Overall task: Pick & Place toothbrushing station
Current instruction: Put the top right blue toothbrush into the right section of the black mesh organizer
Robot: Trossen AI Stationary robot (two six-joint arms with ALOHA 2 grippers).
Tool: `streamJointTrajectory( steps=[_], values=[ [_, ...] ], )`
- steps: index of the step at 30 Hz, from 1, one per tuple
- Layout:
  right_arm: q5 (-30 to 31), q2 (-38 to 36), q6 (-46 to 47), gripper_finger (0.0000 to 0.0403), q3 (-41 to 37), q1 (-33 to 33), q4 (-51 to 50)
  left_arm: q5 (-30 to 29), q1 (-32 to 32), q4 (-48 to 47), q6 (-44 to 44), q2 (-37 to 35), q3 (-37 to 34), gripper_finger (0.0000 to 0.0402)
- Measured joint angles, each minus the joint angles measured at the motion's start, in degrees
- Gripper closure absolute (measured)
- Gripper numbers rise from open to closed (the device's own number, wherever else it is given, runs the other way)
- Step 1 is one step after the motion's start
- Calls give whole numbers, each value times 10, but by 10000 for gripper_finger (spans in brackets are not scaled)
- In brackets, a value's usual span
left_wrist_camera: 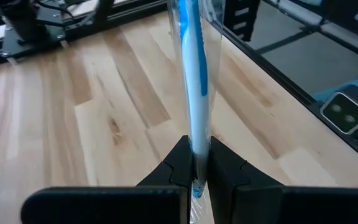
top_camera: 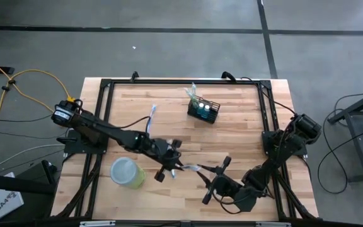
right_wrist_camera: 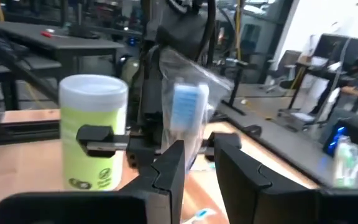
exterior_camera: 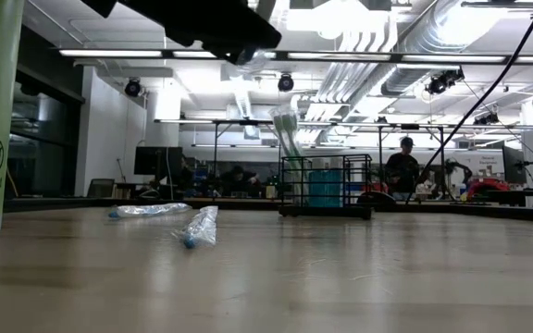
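Your left hand point(top_camera: 176, 165) was clenched on a wrapped blue toothbrush point(left_wrist_camera: 194, 93) just beside the green cup point(top_camera: 127, 172) (near bench edge). Your right hand point(top_camera: 207, 183) was partly open around that wrapper's other end. The toothbrushing station point(top_camera: 204, 110) stood well apart, across the bench point(top_camera: 244, 132).

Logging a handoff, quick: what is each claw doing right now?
Left claw: closed on the wrapped blue toothbrush.
Right claw: partly open around the same toothbrush's wrapper; grip cannot be told.
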Motion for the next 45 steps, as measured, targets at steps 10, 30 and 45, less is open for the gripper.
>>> streamJointTrajectory(
  steps=[10, 30, 45],
  values=[
    [-93, 0, 85, 323, 0, -24, -58, -26, -18, -2, 2, 0, 0, 386],
    [-106, 0, 67, 323, 0, -36, -61, -25, -18, -49, -26, 0, 0, 383],
    [-122, 0, 77, 329, 0, -36, -72, -25, -18, -49, -26, 1, 0, 382]
  ],
)
